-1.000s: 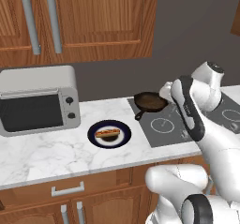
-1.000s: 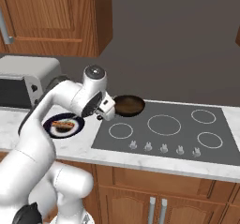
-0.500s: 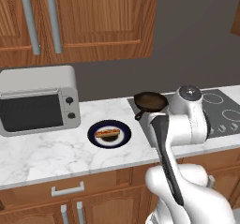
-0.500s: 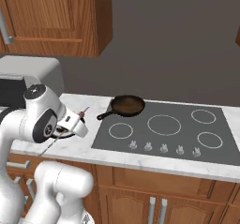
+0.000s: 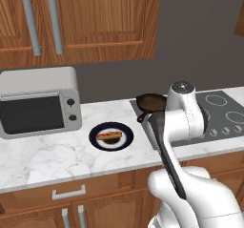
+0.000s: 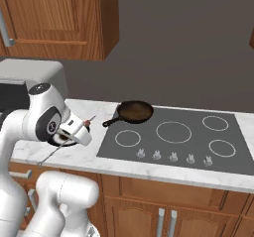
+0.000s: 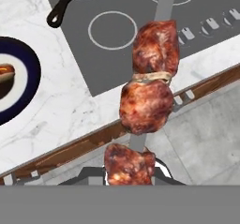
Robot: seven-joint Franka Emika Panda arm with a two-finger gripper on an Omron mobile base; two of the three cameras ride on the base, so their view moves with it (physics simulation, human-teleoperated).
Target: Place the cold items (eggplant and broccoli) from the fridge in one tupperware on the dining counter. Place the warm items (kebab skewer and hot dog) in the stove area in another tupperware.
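**Browned skewer clamped in the jaws, hot dog on its plate**

Browned meat chunks on the kebab skewer run up the middle of the hand view from the bottom edge, where the jaws are pressed together on the lowest chunk. In the right base view the gripper sits at left centre, with the thin stick of the skewer slanting down to the lower left and its tip poking up to the right.

Behind the skewer in the hand view lies the white marble countertop, its wooden front edge crossing the frame diagonally. At the left edge is the dark blue plate with the hot dog on it. In the left base view the same plate lies at centre, left of the arm, hot dog in its middle.

Farther back, the black cooktop fills the right centre, with a dark frying pan on its far left corner. A silver toaster oven stands at the left, under wooden cabinets.
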